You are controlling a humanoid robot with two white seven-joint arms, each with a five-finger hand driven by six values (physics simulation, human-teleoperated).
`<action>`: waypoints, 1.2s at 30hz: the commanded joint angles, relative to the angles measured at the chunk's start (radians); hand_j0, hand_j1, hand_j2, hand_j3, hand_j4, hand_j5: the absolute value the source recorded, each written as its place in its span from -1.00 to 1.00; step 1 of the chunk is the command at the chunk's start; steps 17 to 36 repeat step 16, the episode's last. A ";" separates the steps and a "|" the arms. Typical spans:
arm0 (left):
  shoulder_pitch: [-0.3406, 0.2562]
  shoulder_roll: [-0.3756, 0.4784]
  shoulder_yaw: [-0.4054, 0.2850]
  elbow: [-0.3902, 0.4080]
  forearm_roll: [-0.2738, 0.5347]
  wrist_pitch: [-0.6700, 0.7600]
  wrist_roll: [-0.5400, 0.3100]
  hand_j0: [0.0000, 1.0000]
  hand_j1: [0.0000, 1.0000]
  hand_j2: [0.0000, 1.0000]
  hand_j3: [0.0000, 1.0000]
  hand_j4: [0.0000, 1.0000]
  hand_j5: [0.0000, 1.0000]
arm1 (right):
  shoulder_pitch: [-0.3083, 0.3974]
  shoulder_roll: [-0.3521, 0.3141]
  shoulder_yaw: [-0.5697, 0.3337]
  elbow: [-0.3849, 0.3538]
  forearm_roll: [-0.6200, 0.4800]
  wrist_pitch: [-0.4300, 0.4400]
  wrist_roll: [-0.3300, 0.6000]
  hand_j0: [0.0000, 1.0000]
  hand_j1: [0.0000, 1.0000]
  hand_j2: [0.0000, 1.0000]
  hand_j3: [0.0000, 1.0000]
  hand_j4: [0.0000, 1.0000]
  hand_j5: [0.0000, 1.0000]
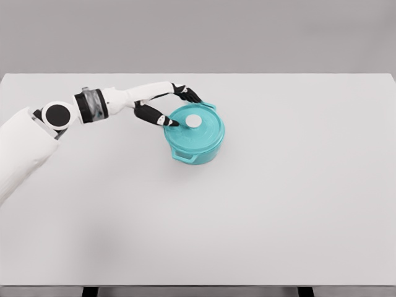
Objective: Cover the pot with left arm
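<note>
Head view: the left hand (168,106) reaches in from the picture's left and sits at the far-left edge of the teal pot (195,135), which stands on the white worktop (297,198). The lid (197,127) already lies on the pot, flush as far as this angle shows, with its white knob (193,121) just beyond the hand's fingertips. The fingers (166,120) are spread and relaxed, holding nothing: one dark finger points toward the knob and stops just short of it or barely touches the lid surface, I cannot tell which, while another (189,94) arches over the far rim near the pot's upper handle. The right arm is out of view.

Judging from the look alone, pot and lid read as enamelled cast iron: stiff, heavy for their size, with a glossy and probably slippery finish. The lid would be best taken by the knob, pinched between thumb and fingers from above, since its smooth dome offers no other purchase. The pot itself has a side handle (185,158) on the side away from the hand, toward the camera. A sliding lid could chip or clatter if nudged sideways.
</note>
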 commanded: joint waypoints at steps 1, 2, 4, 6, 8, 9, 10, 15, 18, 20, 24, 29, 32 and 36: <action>-0.006 0.034 0.002 -0.009 0.030 -0.001 0.000 0.64 0.64 0.64 0.64 0.64 0.64 | 0.000 0.000 0.000 0.000 0.001 0.001 0.000 1.00 1.00 1.00 1.00 1.00 1.00; -0.015 0.059 0.003 -0.009 0.039 -0.004 0.000 0.82 0.82 0.82 0.82 0.82 0.82 | 0.000 0.000 0.000 0.000 0.001 -0.001 0.000 1.00 1.00 1.00 1.00 1.00 1.00; -0.017 0.114 0.011 -0.009 0.082 -0.007 0.000 1.00 1.00 1.00 1.00 1.00 1.00 | 0.000 0.000 0.000 0.000 0.001 -0.001 0.000 1.00 1.00 1.00 1.00 1.00 1.00; -0.015 0.195 0.011 -0.023 0.149 -0.013 0.000 1.00 1.00 1.00 1.00 1.00 1.00 | 0.000 0.000 0.000 0.000 0.001 -0.001 0.000 1.00 1.00 1.00 1.00 1.00 1.00; -0.002 0.268 0.003 -0.043 0.226 -0.011 0.002 1.00 1.00 1.00 1.00 1.00 1.00 | 0.000 0.000 0.000 0.000 0.001 -0.001 0.000 1.00 1.00 1.00 1.00 1.00 1.00; 0.011 0.314 -0.001 -0.084 0.272 -0.010 0.000 1.00 1.00 1.00 1.00 1.00 1.00 | 0.000 0.000 0.000 0.000 0.001 -0.001 0.000 1.00 1.00 1.00 1.00 1.00 1.00; 0.052 0.358 0.009 -0.109 0.306 -0.010 0.000 1.00 1.00 1.00 1.00 1.00 1.00 | 0.000 0.000 0.000 0.000 0.001 -0.001 0.000 1.00 1.00 1.00 1.00 1.00 1.00; 0.084 0.406 0.013 -0.116 0.317 -0.008 0.000 1.00 1.00 1.00 1.00 1.00 1.00 | 0.000 0.000 0.000 0.000 0.001 -0.001 0.000 1.00 1.00 1.00 1.00 1.00 1.00; 0.090 0.416 0.013 -0.113 0.317 -0.008 0.002 1.00 1.00 1.00 1.00 1.00 1.00 | 0.000 0.000 0.000 0.000 0.001 -0.001 0.000 1.00 1.00 1.00 1.00 1.00 1.00; 0.090 0.416 0.013 -0.113 0.317 -0.008 0.002 1.00 1.00 1.00 1.00 1.00 1.00 | 0.000 0.000 0.000 0.000 0.001 -0.001 0.000 1.00 1.00 1.00 1.00 1.00 1.00; 0.090 0.416 0.013 -0.113 0.317 -0.008 0.002 1.00 1.00 1.00 1.00 1.00 1.00 | 0.000 0.000 0.000 0.000 0.001 -0.001 0.000 1.00 1.00 1.00 1.00 1.00 1.00; 0.090 0.416 0.013 -0.113 0.317 -0.008 0.002 1.00 1.00 1.00 1.00 1.00 1.00 | 0.000 0.000 0.000 0.000 0.001 -0.001 0.000 1.00 1.00 1.00 1.00 1.00 1.00; 0.090 0.416 0.013 -0.113 0.317 -0.008 0.002 1.00 1.00 1.00 1.00 1.00 1.00 | 0.000 0.000 0.000 0.000 0.001 -0.001 0.000 1.00 1.00 1.00 1.00 1.00 1.00; 0.090 0.416 0.013 -0.113 0.317 -0.008 0.002 1.00 1.00 1.00 1.00 1.00 1.00 | 0.000 0.000 0.000 0.000 0.001 -0.001 0.000 1.00 1.00 1.00 1.00 1.00 1.00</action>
